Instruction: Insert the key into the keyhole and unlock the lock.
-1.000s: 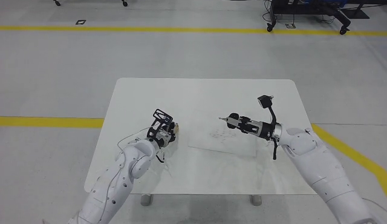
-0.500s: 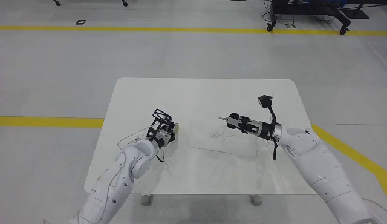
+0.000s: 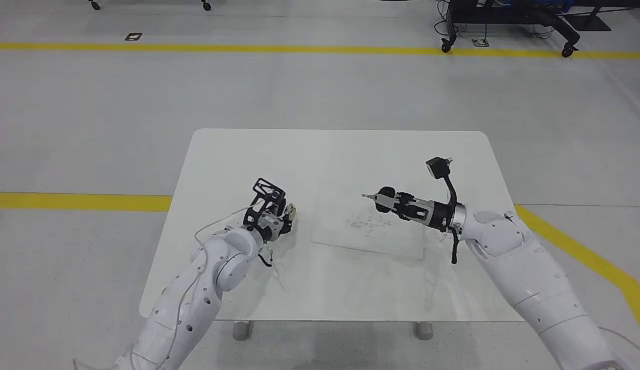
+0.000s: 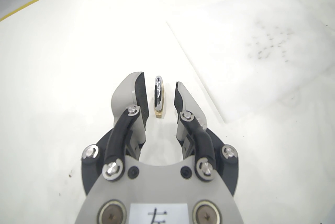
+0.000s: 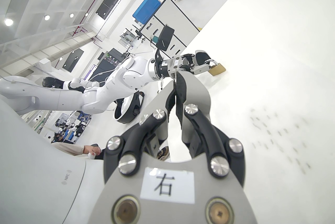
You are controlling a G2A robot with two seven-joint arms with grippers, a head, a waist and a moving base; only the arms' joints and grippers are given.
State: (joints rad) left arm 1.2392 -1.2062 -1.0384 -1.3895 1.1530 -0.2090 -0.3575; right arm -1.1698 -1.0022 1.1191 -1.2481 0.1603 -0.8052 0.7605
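The small brass padlock with a chromed steel shackle (image 4: 158,102) stands on edge on the near-left part of the white table (image 3: 340,160), just left of the thin clear sheet (image 3: 372,228); the left gripper (image 4: 159,78) straddles it with jaws narrowly parted, a gap showing on each side, so neither pad (image 4: 141,94) looks to be touching yet. The lock is probably dense, rigid and apt to tip when nudged; the flat brass faces seem the surest hold, the round shackle being slick; which end carries the keyhole I cannot tell, and that end must stay clear. The left forearm reaches in from the near-left edge, wrist low, fingers pointing far and right. The right gripper (image 3: 383,201) hangs level over the sheet, well apart from the lock and aimed left at it, jaws pinched together; a small silvery metal key (image 3: 366,198) appears to jut from the tips. The key is likely light and stiff but could swivel between the pads when turned; a firm grip on its broad head would suit.
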